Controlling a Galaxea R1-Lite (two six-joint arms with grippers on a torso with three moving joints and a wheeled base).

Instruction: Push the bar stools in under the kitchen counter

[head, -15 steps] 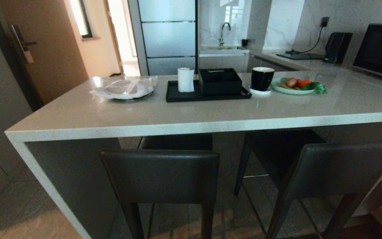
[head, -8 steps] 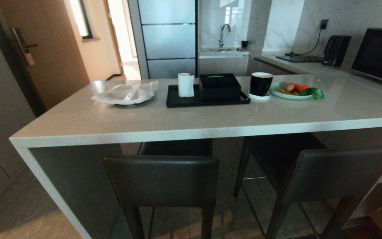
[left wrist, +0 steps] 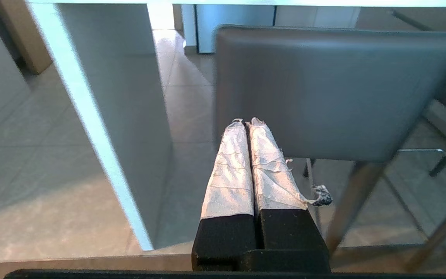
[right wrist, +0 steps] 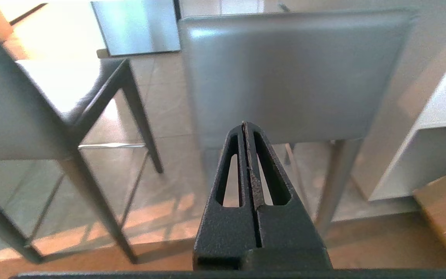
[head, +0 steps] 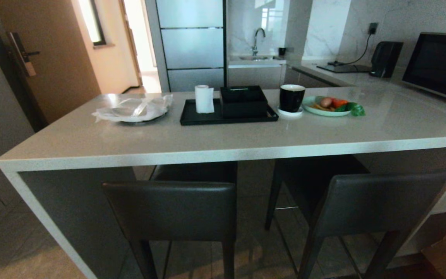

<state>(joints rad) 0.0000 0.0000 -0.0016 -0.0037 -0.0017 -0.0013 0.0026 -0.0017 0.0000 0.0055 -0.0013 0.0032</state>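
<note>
Both stools [head: 176,209] [head: 366,205] sit partly under the counter [head: 223,149], left gripper [left wrist: 245,122] and right gripper [right wrist: 244,124] pinched together, empty, facing their backrests.

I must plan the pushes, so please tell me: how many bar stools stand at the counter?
2. One dark grey leather bar stool stands on the left, the second matching stool on the right, both at the pale stone kitchen counter with seats partly under it. None seems hidden.
</note>
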